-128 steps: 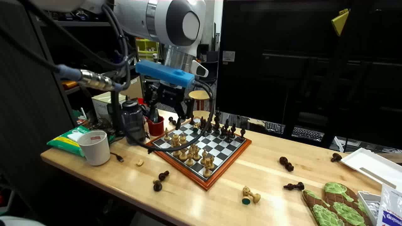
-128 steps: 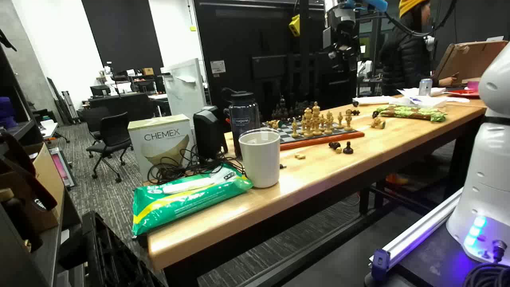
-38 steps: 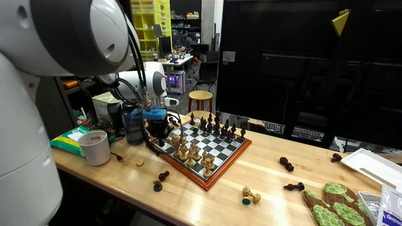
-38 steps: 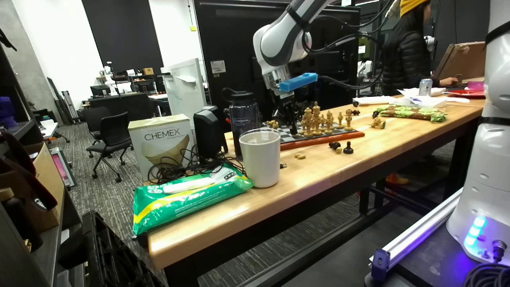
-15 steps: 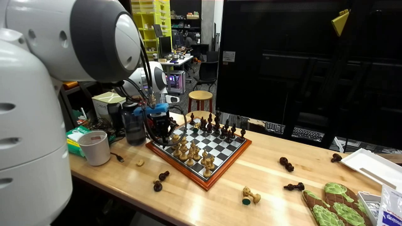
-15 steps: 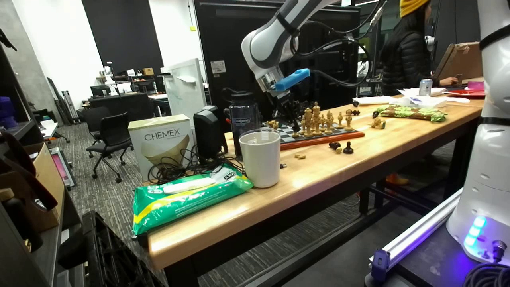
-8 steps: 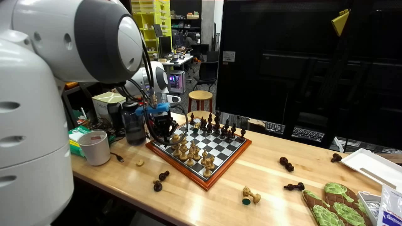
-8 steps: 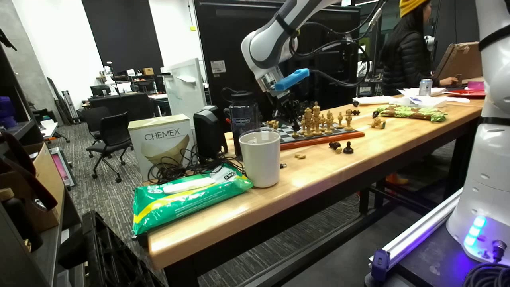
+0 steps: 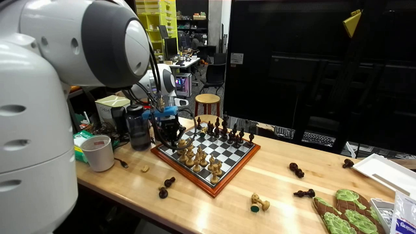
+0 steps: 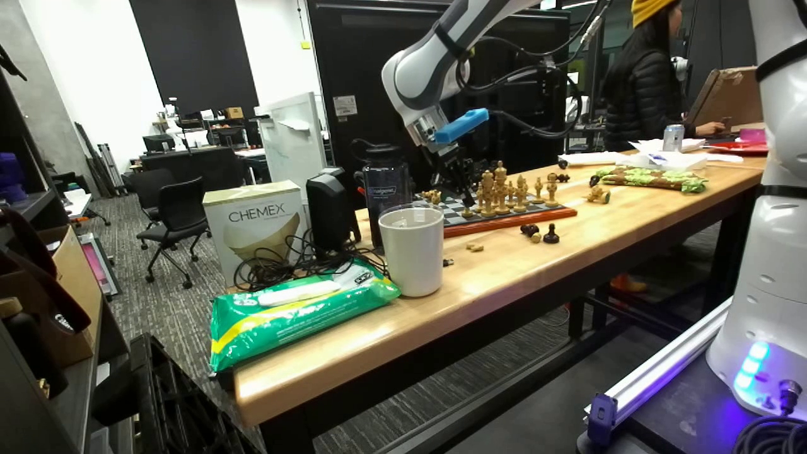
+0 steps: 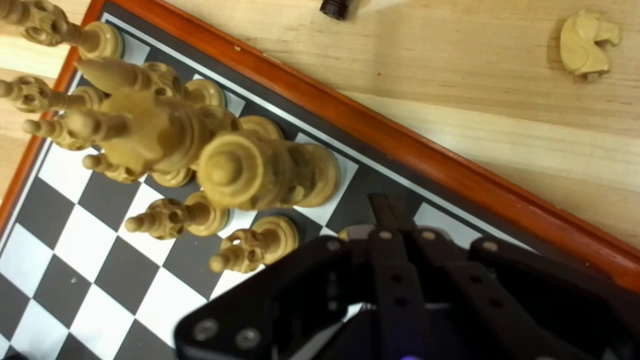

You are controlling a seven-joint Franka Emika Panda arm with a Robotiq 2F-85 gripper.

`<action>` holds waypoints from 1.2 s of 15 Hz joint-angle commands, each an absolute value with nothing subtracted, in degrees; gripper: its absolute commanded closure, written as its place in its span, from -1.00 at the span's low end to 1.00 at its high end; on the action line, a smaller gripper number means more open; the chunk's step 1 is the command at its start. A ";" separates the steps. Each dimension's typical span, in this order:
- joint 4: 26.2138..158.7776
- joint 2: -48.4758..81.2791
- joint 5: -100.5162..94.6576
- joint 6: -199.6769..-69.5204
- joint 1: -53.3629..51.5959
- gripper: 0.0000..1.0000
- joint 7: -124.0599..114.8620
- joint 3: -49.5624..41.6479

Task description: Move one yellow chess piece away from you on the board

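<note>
"Reddish-brown wood rims the board. Where's the end effector?"

"Over it, tilted, and right at a yellow chess piece. That piece is on the board, just left of the other yellow pieces in an exterior view."

"Clamped on it?"

"The fingers are together, side by side in the wrist view, and a sliver of the piece shows just left of them. Whether any of it is between them, I can't tell. Most of it is hidden."

"And the dark pieces?"

"Standing near the board's upper right edge in an exterior view, with one tipped yellow piece close by, its green base showing."

"Anything out on the surface?"

"Plenty. Pale yellow horse-head piece lying outside the rim, and more loose pieces well apart from the board. White cup just beside a green packet, with a dark bottle near."
</note>
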State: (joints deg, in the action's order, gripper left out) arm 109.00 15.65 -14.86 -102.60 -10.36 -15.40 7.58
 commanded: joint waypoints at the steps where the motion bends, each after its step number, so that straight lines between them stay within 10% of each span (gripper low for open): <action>1: 107.12 16.51 -16.93 -100.36 -11.32 1.00 -14.60 6.87; 18: 105.99 17.40 -17.69 -99.62 -11.19 1.00 -13.57 6.67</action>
